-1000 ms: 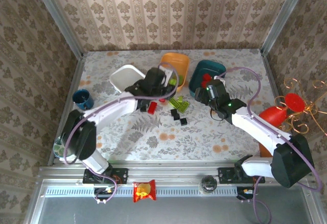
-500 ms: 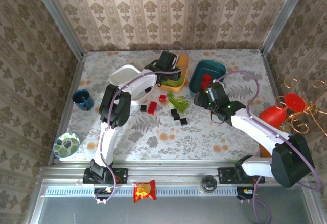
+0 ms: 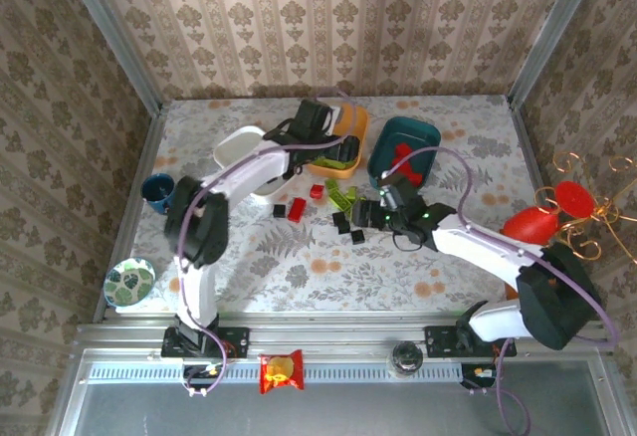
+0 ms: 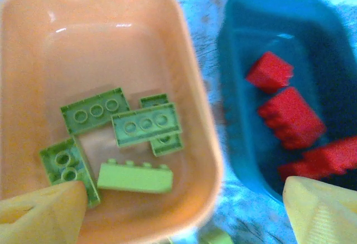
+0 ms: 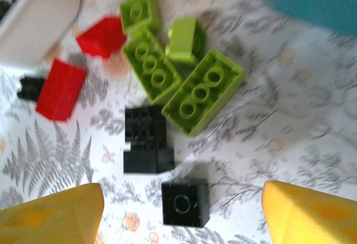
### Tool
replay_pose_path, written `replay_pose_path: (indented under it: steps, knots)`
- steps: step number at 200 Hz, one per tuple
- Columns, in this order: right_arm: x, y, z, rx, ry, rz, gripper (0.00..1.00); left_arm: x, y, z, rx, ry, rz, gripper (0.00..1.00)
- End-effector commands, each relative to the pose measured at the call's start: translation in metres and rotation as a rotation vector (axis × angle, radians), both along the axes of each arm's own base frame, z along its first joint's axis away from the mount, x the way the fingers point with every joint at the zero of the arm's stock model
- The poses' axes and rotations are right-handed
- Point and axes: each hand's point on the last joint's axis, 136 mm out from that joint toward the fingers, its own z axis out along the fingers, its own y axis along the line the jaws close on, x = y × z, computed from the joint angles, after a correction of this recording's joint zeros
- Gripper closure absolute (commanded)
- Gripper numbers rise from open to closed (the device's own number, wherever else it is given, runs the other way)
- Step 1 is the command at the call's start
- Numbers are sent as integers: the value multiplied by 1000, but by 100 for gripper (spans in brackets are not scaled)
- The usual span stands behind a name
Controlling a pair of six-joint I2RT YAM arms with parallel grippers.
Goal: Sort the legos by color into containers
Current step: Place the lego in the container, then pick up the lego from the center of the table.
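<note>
while hanging over the shallow orange rounded plastic tray (image 4: pixel 100 43), looks released: left gripper (image 4: pixel 183 213) seen with jaws spread wide and nothing between them. parked there for the colour match, judging by the several lime green plastic bricks (image 4: pixel 146 124) lying inside that tray. just beside it, the shallow teal rounded plastic tray (image 4: pixel 240 88), loaded with red plastic bricks (image 4: pixel 290 116) alone, so evidently meant for red. leaves the shallow white rounded plastic tray (image 3: pixel 239 145) for black, probably. over the loose pile on the floral-patterned desk (image 3: pixel 299 267), right gripper (image 5: pixel 184 219) also unclenched, pointing down with the small black square brick (image 5: pixel 185 202) lined up between the jaws, apparently not touched. likely positioned so as to close on that brick next. near it on the desk: three more black bricks (image 5: pixel 144 126), a cluster of loose lime green bricks (image 5: pixel 203 91), two loose red bricks (image 5: pixel 60 88). sorting partly done. needs care not to nudge the neighbouring black pieces.
</note>
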Motion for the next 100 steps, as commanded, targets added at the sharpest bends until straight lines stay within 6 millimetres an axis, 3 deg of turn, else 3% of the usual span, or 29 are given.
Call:
replay_pose_path:
  steps: [1,13,41,100]
  knots:
    - [-10,15,-12,-66,32,88,24,-29,1,55,-157,-96,-21,0]
    - [-15,16,-19,-99,43,103,23,-50,12,60,-192,-111,-21,0]
    - [-24,15,-37,-167,64,136,23,-95,45,43,-272,-92,6,0]
    - [-17,22,-64,-264,82,166,33,-166,123,-18,-216,-26,137,0]
